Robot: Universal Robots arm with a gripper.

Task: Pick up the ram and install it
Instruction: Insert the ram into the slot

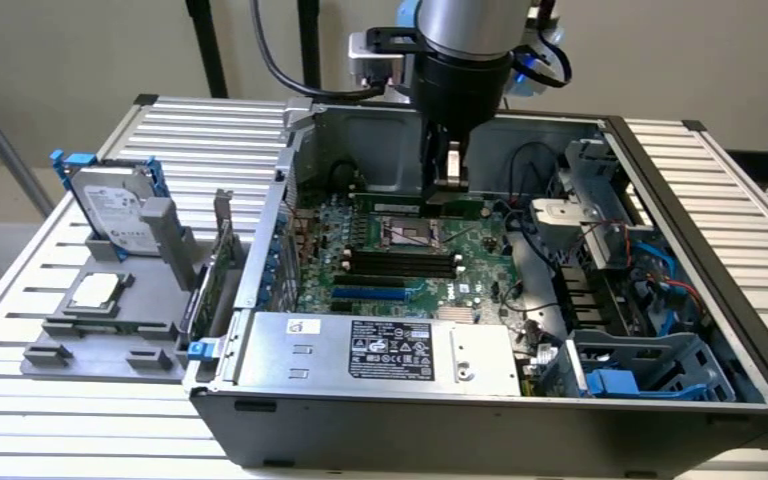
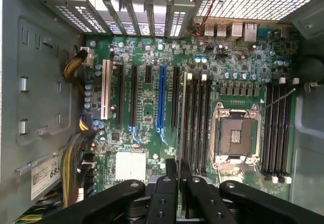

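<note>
Hangs inside the open grey sheet-metal case [image 1: 371, 150], gripper [image 1: 444, 188] pinched narrow on the ram [image 1: 404, 205] — a thin dark-green stick, level, just above the glossy motherboard [image 1: 478, 250] beside the square CPU socket [image 1: 408, 236]. From the wrist, shows matte black fingers [image 2: 163, 196] close together.

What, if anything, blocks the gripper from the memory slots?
Probably nothing, so yes: the case is open, the gripper holding the ram hangs over the motherboard, and slots beside the socket lie bare.
</note>
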